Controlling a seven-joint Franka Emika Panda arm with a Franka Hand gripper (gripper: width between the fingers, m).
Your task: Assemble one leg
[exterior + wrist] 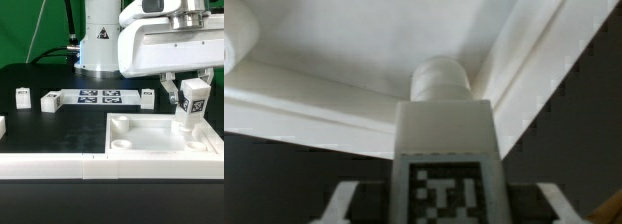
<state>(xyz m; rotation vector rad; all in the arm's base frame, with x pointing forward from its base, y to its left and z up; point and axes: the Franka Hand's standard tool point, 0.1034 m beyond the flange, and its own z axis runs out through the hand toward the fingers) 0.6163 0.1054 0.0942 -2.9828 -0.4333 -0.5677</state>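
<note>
Leg (186, 118), a small white tagged peg, stands upright over a corner of the white recessed panel (150, 137), clamped near its tagged top by the end effector (190, 93). Likely light, rigid, slick; flat sides suit gripping.

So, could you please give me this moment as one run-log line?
hand: shut on leg | leg: lower end at corner of panel | seating: cannot tell | spare legs: beside marker board

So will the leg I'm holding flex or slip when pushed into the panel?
The leg looks like rigid moulded plastic, so probably no flex. Its smooth faces in the gripper could slip under load. Its rounded tip may skid on the panel.
</note>
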